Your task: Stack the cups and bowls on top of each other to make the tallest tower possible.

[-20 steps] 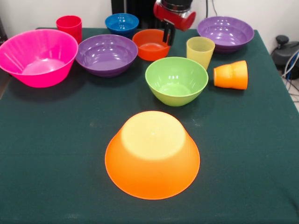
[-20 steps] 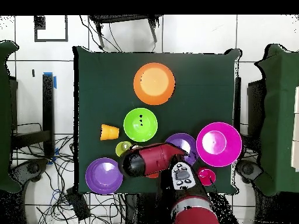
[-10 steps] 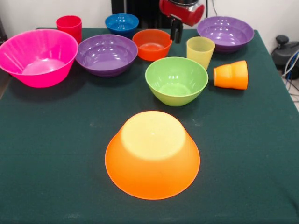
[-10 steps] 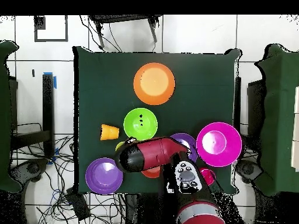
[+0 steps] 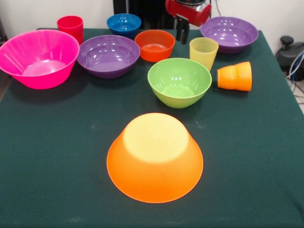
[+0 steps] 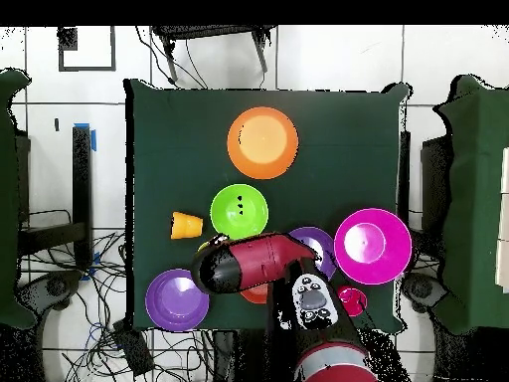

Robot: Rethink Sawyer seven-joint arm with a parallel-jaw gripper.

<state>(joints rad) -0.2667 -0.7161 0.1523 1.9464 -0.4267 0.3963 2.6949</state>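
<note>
Tower not begun: nothing stacked on anything. Big orange bowl (image 5: 155,157) upside down at bench (image 5: 57,156) front, alone, likely base. Green bowl (image 5: 179,81), pink bowl (image 5: 38,58), two purple bowls, blue bowl (image 5: 124,23), orange-red bowl (image 5: 154,44) upright, apart. Yellow cup (image 5: 204,52), red cup (image 5: 70,26) upright; orange cup (image 5: 235,76) on side. Gripper (image 5: 182,34) above, between orange-red bowl and yellow cup, holding nothing; jaws: closed. All stacking left.

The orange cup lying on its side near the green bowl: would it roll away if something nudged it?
Probably. The orange cup lies on its side with its round wall on the cloth, so a nudge could roll it, likely in a curve since it tapers. It looks like thin, smooth plastic, so probably light and a bit slippery to grip.
</note>
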